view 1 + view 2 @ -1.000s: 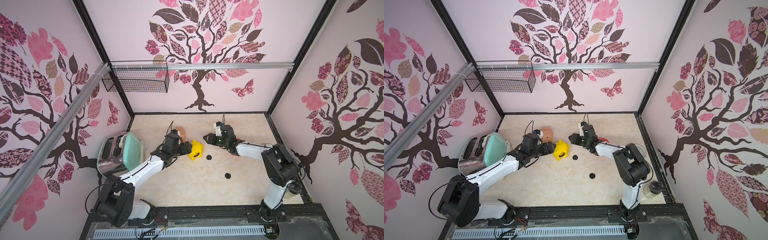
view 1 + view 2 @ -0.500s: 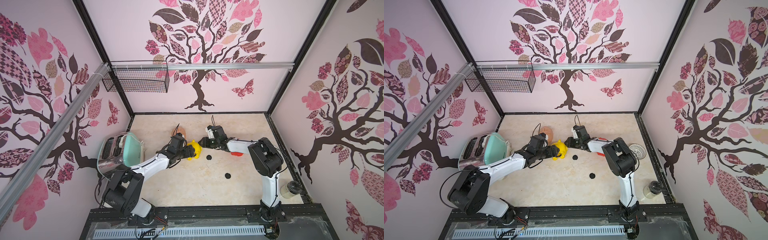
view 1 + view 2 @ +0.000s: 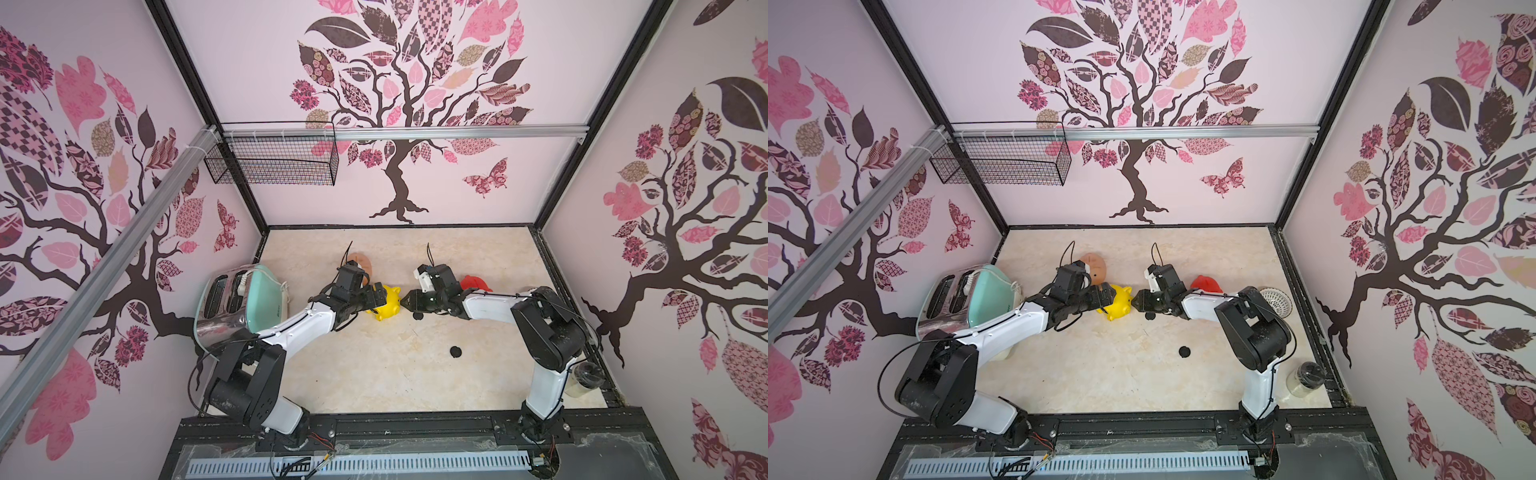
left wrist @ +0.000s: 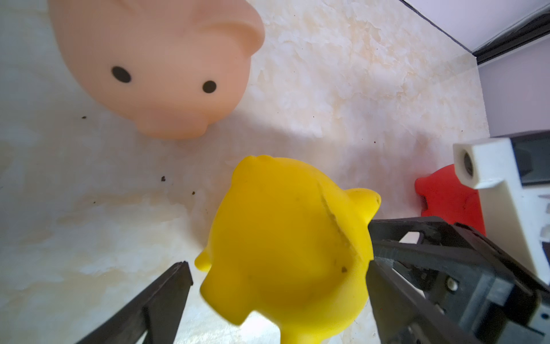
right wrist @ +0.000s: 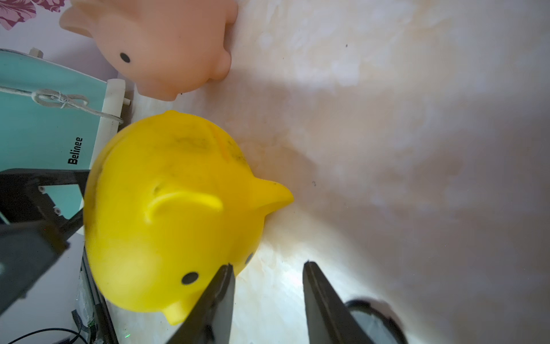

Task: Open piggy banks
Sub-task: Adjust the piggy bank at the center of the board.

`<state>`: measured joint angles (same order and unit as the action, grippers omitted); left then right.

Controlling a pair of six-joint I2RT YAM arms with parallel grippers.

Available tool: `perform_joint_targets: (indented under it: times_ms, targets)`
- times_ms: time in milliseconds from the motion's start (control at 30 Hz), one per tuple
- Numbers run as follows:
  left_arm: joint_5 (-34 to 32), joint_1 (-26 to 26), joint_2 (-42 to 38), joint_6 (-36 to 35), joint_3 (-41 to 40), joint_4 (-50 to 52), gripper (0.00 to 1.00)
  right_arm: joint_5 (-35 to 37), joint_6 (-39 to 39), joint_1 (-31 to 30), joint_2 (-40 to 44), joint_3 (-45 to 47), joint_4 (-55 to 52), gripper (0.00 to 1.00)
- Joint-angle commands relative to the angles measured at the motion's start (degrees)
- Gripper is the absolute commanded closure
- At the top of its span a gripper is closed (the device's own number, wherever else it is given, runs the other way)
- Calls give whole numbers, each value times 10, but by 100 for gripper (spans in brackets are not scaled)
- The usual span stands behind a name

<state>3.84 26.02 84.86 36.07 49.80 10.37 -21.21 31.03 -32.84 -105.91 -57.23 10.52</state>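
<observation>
Yellow piggy bank (image 4: 285,247) sits, seemingly loose, within the left tool (image 4: 275,265).

Front tabletop (image 3: 374,382) lies open past one black plug (image 3: 455,352); toaster (image 3: 249,299) blocks the left side

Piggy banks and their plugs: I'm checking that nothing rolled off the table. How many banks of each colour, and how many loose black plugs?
Peach-tan piggy bank: 1
Yellow piggy bank: 1
Red piggy bank: 1
Loose black plugs: 2
Total: 5
</observation>
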Motion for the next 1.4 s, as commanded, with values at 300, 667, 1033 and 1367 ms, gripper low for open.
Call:
perform_joint_targets:
  times_ms: [300, 667, 1033, 1367]
  targets:
    - [49, -2, -35, -9, -20, -42, 3, 15, 11, 11, -20, -31, 16, 59]
    - [91, -5, 64, -6, 18, -84, 8, -23, 26, 11, -15, -3, 65, 60]
    - [76, -12, 62, 15, -16, -102, 22, 10, 132, 30, 79, 111, 213, 36]
    - [104, -41, 48, 37, -50, -128, 33, -80, 124, 28, -6, 97, 324, 19]
